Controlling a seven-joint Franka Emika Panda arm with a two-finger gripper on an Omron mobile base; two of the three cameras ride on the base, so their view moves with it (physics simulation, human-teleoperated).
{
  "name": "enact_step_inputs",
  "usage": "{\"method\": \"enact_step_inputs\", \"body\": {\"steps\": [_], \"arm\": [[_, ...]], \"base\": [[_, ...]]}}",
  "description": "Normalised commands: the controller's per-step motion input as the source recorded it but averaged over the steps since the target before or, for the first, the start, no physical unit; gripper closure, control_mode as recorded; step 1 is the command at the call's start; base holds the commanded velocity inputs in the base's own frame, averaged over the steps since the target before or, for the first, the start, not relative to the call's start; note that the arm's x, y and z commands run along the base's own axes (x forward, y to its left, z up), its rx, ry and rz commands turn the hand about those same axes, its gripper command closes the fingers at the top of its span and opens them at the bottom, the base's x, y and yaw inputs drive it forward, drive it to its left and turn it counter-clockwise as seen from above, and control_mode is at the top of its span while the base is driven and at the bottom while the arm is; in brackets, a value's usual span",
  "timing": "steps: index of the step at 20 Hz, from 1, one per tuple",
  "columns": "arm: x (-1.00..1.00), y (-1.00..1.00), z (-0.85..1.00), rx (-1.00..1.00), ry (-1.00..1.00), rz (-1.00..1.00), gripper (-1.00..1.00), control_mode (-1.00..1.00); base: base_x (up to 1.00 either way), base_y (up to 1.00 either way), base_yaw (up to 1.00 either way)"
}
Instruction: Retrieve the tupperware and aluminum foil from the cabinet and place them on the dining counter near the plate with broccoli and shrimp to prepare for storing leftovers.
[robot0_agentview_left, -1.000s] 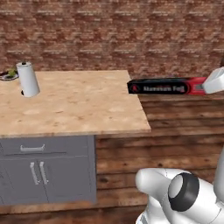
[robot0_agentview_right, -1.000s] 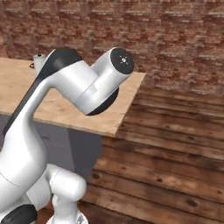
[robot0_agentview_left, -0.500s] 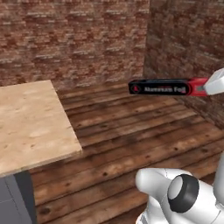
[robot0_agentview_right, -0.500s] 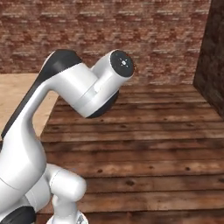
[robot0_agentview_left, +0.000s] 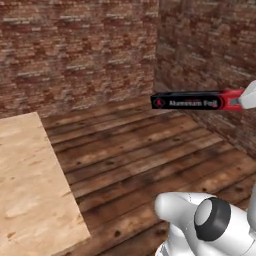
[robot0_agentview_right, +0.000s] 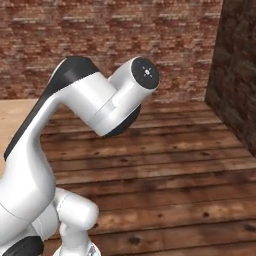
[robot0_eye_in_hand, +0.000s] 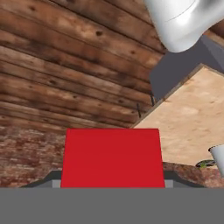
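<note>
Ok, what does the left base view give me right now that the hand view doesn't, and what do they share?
The left base view shows the aluminum foil along its whole length, black side with white lettering and red end, held level in the air above the plank floor, with brick walls meeting in a corner behind. The hand view shows the box's red end face head-on, grey drawers under the wooden worktop, and a white object at the right edge, too cropped to identify. Both share the foil box, floor, worktop and brick wall.
</note>
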Motion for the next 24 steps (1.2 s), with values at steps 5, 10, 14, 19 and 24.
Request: {"method": "enact_step_inputs", "body": {"steps": [5, 10, 14, 19, 24], "arm": [[0.0, 0.0, 0.0, 0.0, 0.0, 0.0, 1.0, 1.0], [0.0, 0.0, 0.0, 0.0, 0.0, 0.0, 1.0, 1.0], [0.0, 0.0, 0.0, 0.0, 0.0, 0.0, 1.0, 1.0], [0.0, 0.0, 0.0, 0.0, 0.0, 0.0, 1.0, 1.0], [0.0, 0.0, 0.0, 0.0, 0.0, 0.0, 1.0, 1.0]], "base": [[1.0, 0.0, 0.03], [1.0, -0.21, 0.09], [1.0, -0.26, 0.28], [1.0, -0.16, 0.45], [1.0, -0.07, 0.55]]}}
